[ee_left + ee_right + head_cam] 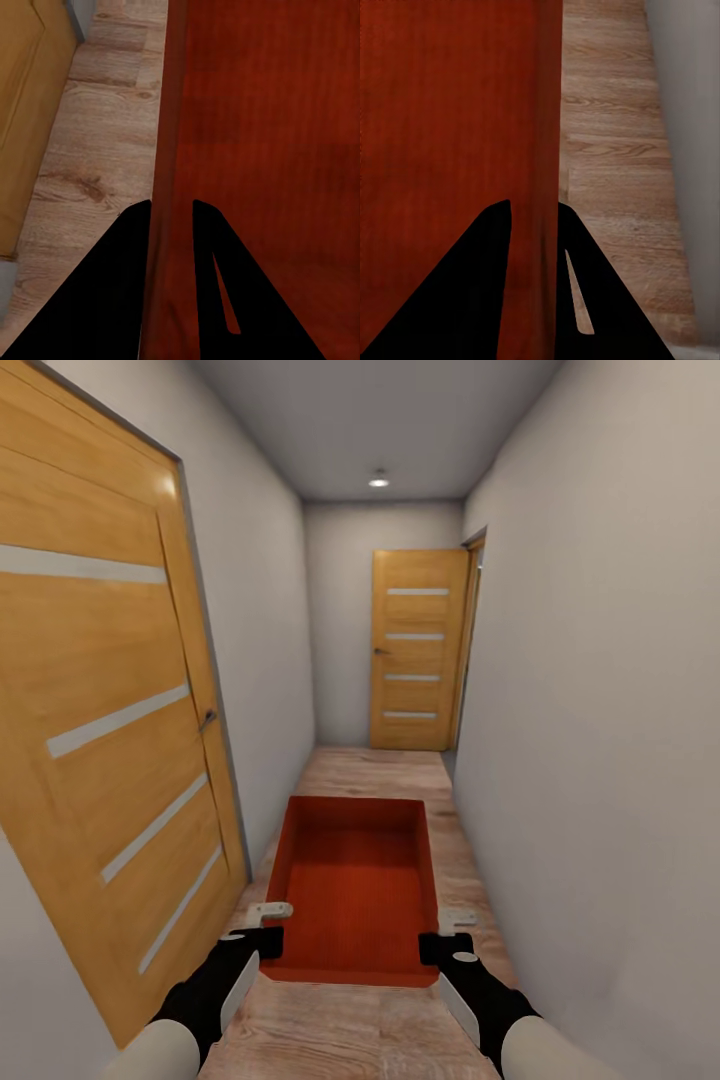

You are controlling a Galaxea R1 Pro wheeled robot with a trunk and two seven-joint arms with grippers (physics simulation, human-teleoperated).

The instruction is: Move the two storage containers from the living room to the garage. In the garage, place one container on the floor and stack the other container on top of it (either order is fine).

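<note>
Orange-red storage container (355, 890) carried along a narrow hallway, left hand (264, 926) and right hand (446, 933) each clamped on a side wall, its underside hidden, wooden door (418, 650) ahead

No text, labels, brands or nos. to read anywhere here. Bin (355, 880) walls are plain orange-red, no marking. Near door (110, 740) and far door (415, 650) carry only pale blank strips, nothing written on them. Walls bare, no signs.
</note>
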